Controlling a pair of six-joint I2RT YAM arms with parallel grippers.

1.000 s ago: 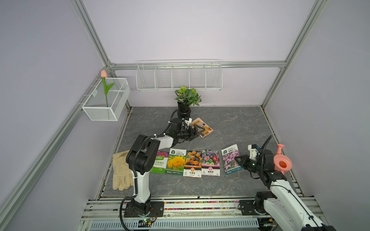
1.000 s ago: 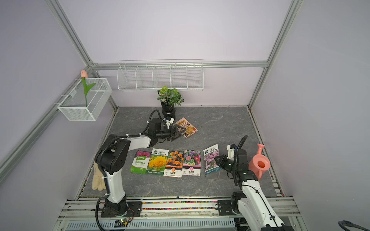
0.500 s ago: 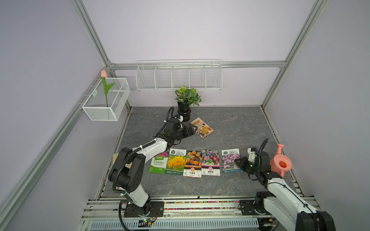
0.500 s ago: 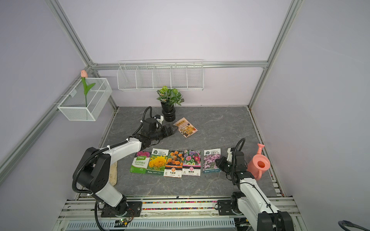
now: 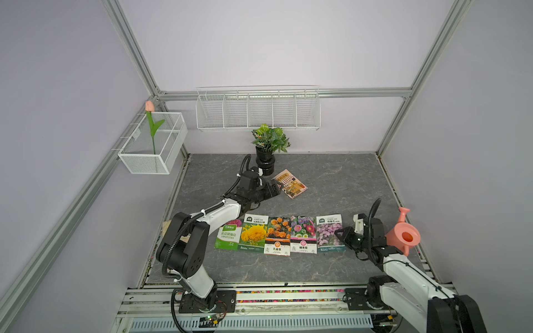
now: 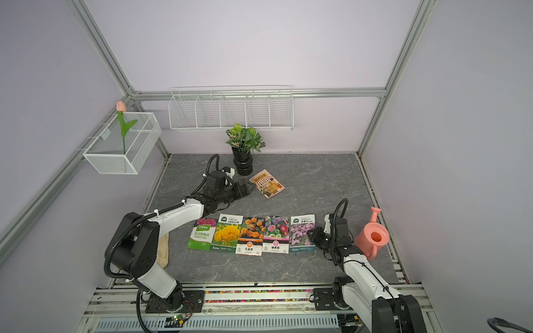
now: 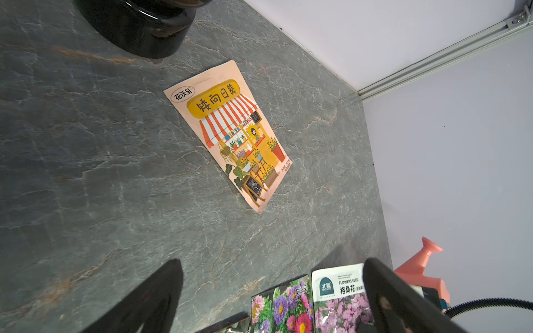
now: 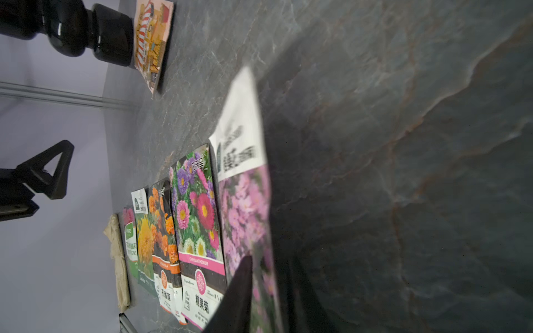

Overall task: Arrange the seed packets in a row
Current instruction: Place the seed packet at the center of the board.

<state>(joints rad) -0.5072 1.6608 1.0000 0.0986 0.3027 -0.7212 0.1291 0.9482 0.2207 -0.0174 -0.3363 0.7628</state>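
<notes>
the right claw, clenched on the lilac packet a second ago, is now seen loosened, its jaws parted about that packet's outer edge, so the packet is judged laid down on the desk as the fifth in the row of seed packets, well away from the black pot on the robot's side. since the earlier frame the left claw has been drawn back a little, spread wide and empty, from the beige shopfront packet, which is left askew just beside the pot and is reckoned the last to be brought into line.
</notes>
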